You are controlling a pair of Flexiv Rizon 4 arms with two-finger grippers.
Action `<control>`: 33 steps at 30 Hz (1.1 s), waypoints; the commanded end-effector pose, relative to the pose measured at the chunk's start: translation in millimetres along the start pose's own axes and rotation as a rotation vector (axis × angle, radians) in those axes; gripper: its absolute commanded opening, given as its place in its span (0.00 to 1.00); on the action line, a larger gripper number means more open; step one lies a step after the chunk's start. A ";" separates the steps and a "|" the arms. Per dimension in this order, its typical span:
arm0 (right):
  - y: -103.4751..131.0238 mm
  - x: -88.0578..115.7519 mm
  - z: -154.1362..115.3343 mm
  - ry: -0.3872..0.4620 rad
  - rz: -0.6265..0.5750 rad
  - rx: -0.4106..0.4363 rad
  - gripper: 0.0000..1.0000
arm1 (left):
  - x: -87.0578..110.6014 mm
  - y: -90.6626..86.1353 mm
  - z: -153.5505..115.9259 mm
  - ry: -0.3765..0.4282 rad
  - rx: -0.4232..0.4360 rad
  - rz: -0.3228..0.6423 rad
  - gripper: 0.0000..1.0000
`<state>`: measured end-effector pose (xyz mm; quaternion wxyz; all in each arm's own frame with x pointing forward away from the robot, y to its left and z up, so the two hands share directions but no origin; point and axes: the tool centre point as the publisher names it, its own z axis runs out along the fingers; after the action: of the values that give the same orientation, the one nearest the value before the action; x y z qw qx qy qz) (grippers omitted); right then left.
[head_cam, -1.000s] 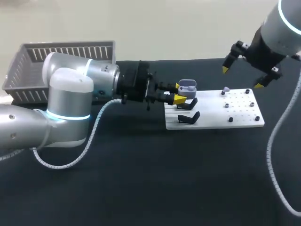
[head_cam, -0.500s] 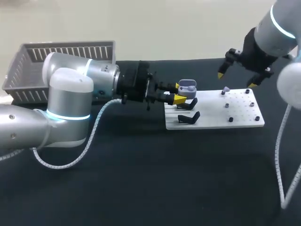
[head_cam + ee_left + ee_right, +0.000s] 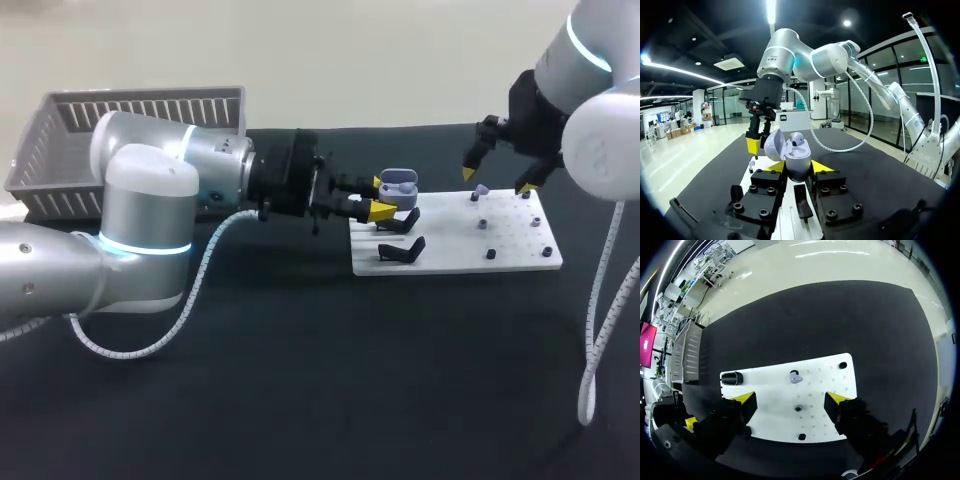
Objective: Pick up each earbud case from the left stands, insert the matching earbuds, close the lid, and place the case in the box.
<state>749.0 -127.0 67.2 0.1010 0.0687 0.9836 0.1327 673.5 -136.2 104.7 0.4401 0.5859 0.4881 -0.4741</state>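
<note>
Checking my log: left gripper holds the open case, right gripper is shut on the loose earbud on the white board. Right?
No. The right wrist view shows the right gripper open above the loose earbud on the white board, not touching it. The left gripper does hold the open case.

Not seeing any readable text, numbers or labels here. Nothing legible is showing on the board (image 3: 520,250), the case (image 3: 397,183) or the basket (image 3: 140,96).
</note>
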 end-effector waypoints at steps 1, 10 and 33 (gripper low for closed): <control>-0.1 -2.1 3.9 0.008 -0.009 -0.007 0.64 | 0.7 -0.4 0.2 -0.001 -0.002 0.002 0.00; 5.7 -4.7 15.6 0.026 -0.038 -0.010 0.44 | 0.7 -0.4 0.2 -0.001 -0.002 0.002 0.00; -6.3 -13.1 34.7 0.072 -0.007 -0.004 0.40 | 0.7 -0.4 0.2 -0.001 -0.002 0.002 0.00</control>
<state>764.5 -127.0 36.2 0.0703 0.0612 0.9864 0.1354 673.5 -136.2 104.7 0.4401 0.5859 0.4881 -0.4741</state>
